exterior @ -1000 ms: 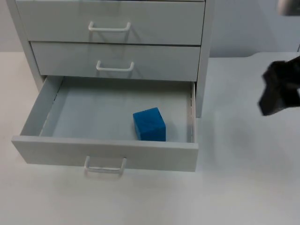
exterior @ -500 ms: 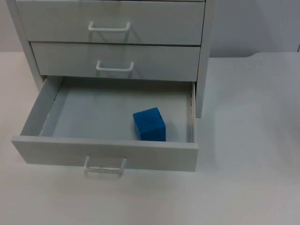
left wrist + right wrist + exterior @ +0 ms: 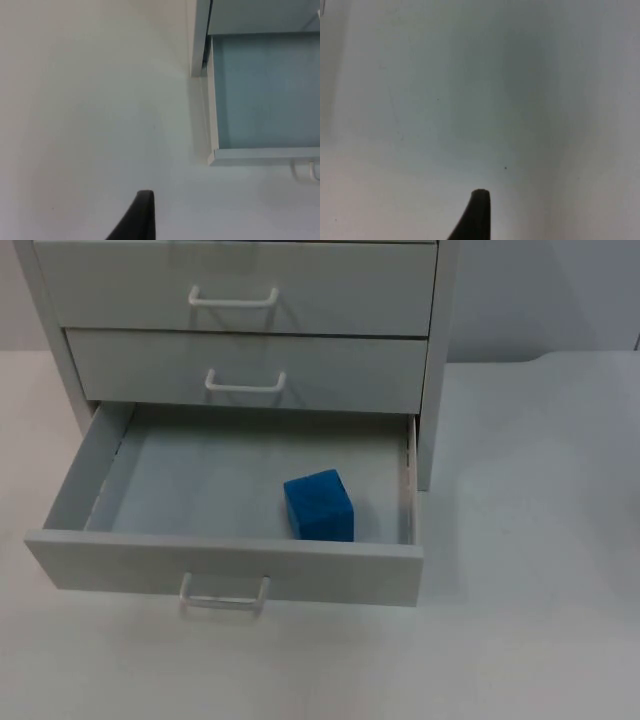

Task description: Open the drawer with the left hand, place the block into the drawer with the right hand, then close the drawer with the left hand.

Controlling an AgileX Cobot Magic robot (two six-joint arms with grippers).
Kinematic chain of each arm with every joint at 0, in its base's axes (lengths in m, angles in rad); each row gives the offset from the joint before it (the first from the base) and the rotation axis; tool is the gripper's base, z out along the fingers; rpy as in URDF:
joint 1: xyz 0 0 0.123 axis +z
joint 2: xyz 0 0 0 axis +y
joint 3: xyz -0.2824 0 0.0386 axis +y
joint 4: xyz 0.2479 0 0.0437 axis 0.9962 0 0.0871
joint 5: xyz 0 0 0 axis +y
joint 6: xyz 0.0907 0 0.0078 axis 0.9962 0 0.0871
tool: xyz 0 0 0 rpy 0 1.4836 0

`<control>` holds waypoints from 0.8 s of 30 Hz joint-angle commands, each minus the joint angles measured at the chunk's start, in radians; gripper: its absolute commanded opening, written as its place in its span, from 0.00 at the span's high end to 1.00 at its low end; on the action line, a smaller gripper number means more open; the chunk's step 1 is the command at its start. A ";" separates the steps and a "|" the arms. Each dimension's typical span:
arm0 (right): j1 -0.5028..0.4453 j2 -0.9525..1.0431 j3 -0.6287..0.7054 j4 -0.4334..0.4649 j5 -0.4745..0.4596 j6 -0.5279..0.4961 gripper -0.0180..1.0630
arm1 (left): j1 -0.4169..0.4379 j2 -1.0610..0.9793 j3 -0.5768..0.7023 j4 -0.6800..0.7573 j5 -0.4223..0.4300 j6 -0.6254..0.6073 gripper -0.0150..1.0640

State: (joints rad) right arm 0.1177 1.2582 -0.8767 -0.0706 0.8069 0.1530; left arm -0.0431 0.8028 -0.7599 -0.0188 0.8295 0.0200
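A: So, where's the block (image 3: 319, 505)?

B: Already in the bottom drawer (image 3: 225, 565), resting on the floor towards the front right, close to the front panel. That drawer stands pulled well out; nothing else lies in it. The two drawers above are shut.

A: And the grippers?

B: Left gripper (image 3: 140, 220): one black fingertip over bare table (image 3: 90, 110), beside the drawer's outer front corner, touching nothing. Whether its claw is apart or together, I cannot tell. Right gripper (image 3: 477, 215): one fingertip over plain white surface, well away from the cabinet by my guess; its claw I cannot tell either.

A: What's left, then?

B: Closing, I'd judge. The drawer looks stiff and light, likely to slide easily, so a gentle push should do.

A: Where to take hold?

B: The handle (image 3: 224, 597) sits at the middle of the front panel. Pressing there, or flat on the panel near it, should keep the drawer from skewing on its runners. The block looks rigid and may slide a bit if shoved hard.
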 commanded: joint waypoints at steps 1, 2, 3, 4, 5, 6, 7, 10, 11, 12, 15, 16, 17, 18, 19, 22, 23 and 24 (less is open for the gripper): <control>-0.007 -0.015 0.003 0.002 -0.016 -0.011 0.24 | 0.003 -0.006 -0.002 0.008 0.006 0.001 0.01; -0.007 -0.015 0.003 0.002 -0.018 -0.011 0.24 | 0.003 -0.006 -0.002 0.008 0.004 0.001 0.01; -0.007 -0.015 0.003 0.002 -0.019 -0.011 0.24 | 0.003 -0.006 -0.002 0.008 0.004 0.001 0.01; -0.007 -0.017 0.003 0.002 -0.022 -0.011 0.24 | 0.003 -0.006 -0.002 0.006 0.004 0.001 0.01; -0.007 -0.017 0.003 0.002 -0.024 -0.011 0.24 | 0.003 -0.006 -0.002 0.004 0.004 0.001 0.01; -0.007 -0.017 0.003 0.002 -0.024 -0.011 0.24 | 0.003 -0.006 -0.002 0.004 0.004 0.001 0.01; -0.007 -0.018 0.003 0.002 -0.026 -0.011 0.24 | 0.003 -0.004 -0.002 0.002 0.004 0.001 0.01; -0.007 -0.018 0.003 0.002 -0.029 -0.011 0.24 | 0.003 -0.004 -0.002 0.000 0.004 0.001 0.01; -0.007 -0.018 0.003 0.002 -0.029 -0.011 0.24 | 0.003 -0.004 -0.002 0.000 0.004 0.001 0.01; -0.007 -0.018 0.003 0.002 -0.029 -0.011 0.24 | 0.003 -0.004 -0.002 0.000 0.002 0.001 0.01; -0.007 -0.018 0.003 0.002 -0.029 -0.011 0.24 | 0.003 -0.004 -0.002 -0.003 0.000 0.001 0.01; -0.007 -0.018 0.003 0.002 -0.029 -0.011 0.24 | 0.003 -0.004 -0.002 -0.003 0.000 0.001 0.01; -0.007 -0.018 0.003 0.002 -0.029 -0.011 0.24 | 0.003 -0.004 -0.002 -0.008 0.000 0.001 0.01; -0.007 -0.018 0.003 0.002 -0.029 -0.011 0.24 | 0.003 -0.004 -0.002 -0.017 0.002 0.006 0.01; -0.007 -0.018 0.003 0.002 -0.029 -0.011 0.24 | 0.003 -0.004 -0.002 -0.033 0.002 0.019 0.01; -0.007 -0.018 0.003 0.002 -0.029 -0.011 0.24 | 0.003 -0.004 -0.002 -0.087 0.002 0.075 0.06; -0.007 -0.018 0.003 0.002 -0.029 -0.011 0.24 | 0.003 -0.004 -0.002 -0.122 -0.002 0.106 0.12; -0.007 -0.018 0.003 0.002 -0.029 -0.011 0.24 | 0.003 -0.004 -0.002 -0.162 -0.005 0.132 0.18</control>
State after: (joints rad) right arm 0.1177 1.2500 -0.8767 -0.0706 0.7864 0.1530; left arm -0.0431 0.8028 -0.7599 -0.1384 0.8293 0.1262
